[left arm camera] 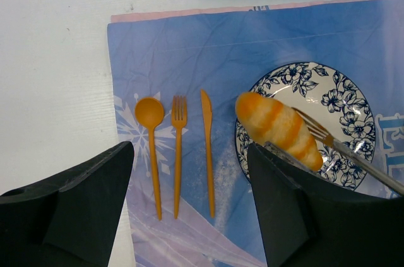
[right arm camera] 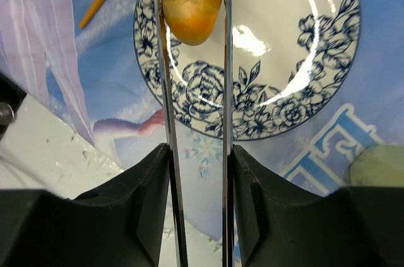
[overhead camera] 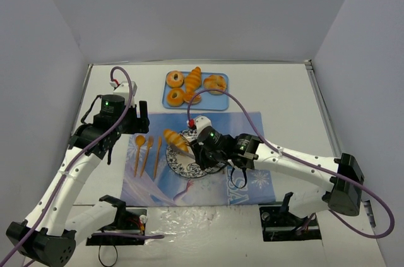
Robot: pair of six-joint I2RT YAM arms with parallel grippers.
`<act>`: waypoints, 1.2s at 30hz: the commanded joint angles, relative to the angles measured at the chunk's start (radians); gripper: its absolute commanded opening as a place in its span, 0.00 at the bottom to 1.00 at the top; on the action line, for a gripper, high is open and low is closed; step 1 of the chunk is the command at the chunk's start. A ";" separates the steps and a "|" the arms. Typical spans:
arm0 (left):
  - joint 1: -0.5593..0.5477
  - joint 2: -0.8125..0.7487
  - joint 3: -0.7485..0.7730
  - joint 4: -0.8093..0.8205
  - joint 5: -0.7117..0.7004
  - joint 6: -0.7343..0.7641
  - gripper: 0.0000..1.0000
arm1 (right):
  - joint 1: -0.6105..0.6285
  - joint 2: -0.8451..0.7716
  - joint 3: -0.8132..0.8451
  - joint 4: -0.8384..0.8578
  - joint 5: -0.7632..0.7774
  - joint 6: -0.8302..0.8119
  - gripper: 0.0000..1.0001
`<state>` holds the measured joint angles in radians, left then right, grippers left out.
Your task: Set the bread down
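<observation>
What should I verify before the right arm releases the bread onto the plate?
1. Grip: right gripper is shut on the steel tongs, which pinch the orange-striped bread roll: ok.
2. Roll centred over the blue-flowered white plate: not ok. It lies across the rim on the cutlery side, with one end past it.
3. Roll resting on the plate rather than hanging above it: cannot tell.
4. Orange plastic spoon, fork and knife lie apart from the roll: ok.
5. Left gripper is open, holds nothing and is off the plate: ok.
</observation>
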<state>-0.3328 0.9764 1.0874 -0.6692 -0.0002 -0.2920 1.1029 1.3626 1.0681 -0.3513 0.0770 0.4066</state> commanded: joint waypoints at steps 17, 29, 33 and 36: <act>-0.008 -0.002 0.026 0.040 -0.004 -0.006 0.69 | 0.096 0.026 -0.035 0.018 0.146 0.098 0.57; -0.006 -0.002 0.026 0.040 -0.006 -0.007 0.69 | 0.082 -0.066 0.075 -0.069 0.273 0.081 0.61; -0.007 -0.002 0.025 0.040 -0.007 -0.007 0.69 | 0.009 -0.072 0.120 -0.071 0.288 0.054 0.61; -0.008 -0.001 0.025 0.040 -0.006 -0.007 0.69 | -0.051 -0.040 0.165 -0.068 0.301 0.014 0.61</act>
<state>-0.3344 0.9764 1.0874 -0.6691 -0.0006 -0.2920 1.1268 1.3251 1.1533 -0.4318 0.2959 0.4702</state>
